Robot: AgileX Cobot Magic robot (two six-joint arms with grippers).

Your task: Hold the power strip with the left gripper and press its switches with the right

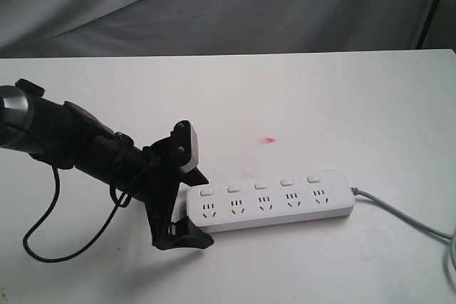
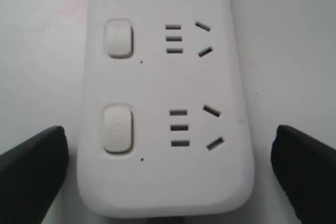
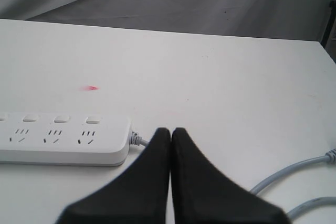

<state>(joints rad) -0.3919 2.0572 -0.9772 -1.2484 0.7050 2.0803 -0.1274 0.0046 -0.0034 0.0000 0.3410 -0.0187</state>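
The white power strip lies flat on the white table, its grey cord running off to the right. Five switches sit in a row above the sockets. My left gripper is open and straddles the strip's left end; in the left wrist view its fingers flank the power strip with a gap on each side, beside the end switch. My right gripper is shut and empty, held back well away from the power strip. It is out of the exterior view.
A small red mark is on the table behind the strip. A black cable loops from the left arm onto the table. The cord curls at the right. Grey cloth hangs behind the table's far edge.
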